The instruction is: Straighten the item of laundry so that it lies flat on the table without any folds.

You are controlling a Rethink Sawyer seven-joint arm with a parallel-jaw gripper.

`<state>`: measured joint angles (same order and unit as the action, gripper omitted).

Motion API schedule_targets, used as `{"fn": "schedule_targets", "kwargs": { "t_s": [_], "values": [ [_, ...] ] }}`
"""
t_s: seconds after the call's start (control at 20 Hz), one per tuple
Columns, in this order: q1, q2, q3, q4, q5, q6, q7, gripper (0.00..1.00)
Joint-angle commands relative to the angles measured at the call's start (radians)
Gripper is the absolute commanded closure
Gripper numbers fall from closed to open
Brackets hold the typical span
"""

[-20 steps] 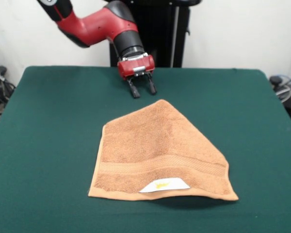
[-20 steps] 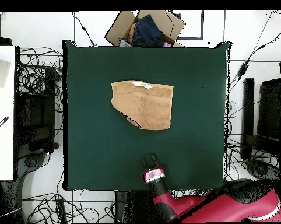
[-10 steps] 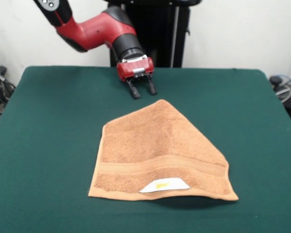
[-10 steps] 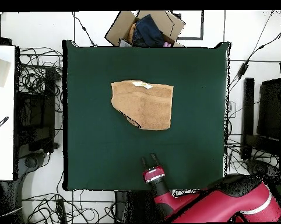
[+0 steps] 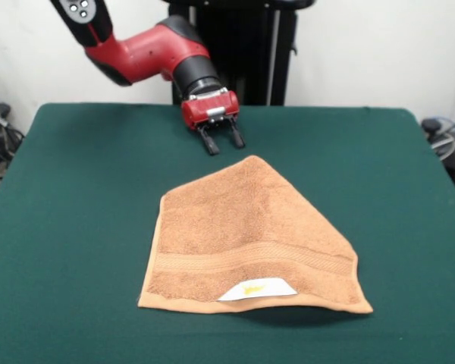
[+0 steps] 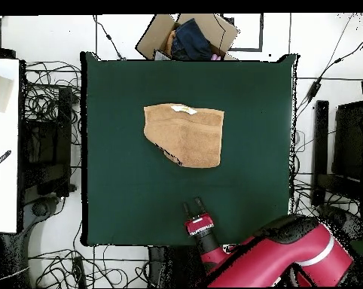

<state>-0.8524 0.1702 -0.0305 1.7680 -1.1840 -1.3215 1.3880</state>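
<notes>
Towel [image 5: 246, 239] lies near the middle of the green table [image 5: 76, 189], folded over on itself so one corner makes a point toward the robot's side. Its woven band runs across the lower part in the front view, and the white label [image 5: 255, 290] with a yellow mark sits at the edge nearest the camera. From overhead the towel [image 6: 186, 134] shows a straight edge on the side away from the robot and a slanted fold on the side toward the robot's base. The gripper [image 5: 221, 139] hangs just beyond the pointed corner, not touching the cloth, its two dark fingers [image 5: 209, 142] spread apart with nothing between them. The red arm [image 5: 148, 47] slants in from the upper left. Overhead, the gripper [image 6: 193, 205] sits near the table's bottom edge, well apart from the towel. A cardboard box [image 6: 187, 36] holding dark cloth stands past the table's far edge
</notes>
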Motion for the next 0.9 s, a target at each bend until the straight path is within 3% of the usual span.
{"fn": "schedule_targets", "kwargs": {
  "t_s": [0.05,0.9],
  "values": [
    [0.086,0.209,-0.043,-0.155,0.037,0.402,0.355,0.00],
    [0.195,0.212,-0.094,-0.171,0.091,0.353,0.420,0.00]
  ]
}}
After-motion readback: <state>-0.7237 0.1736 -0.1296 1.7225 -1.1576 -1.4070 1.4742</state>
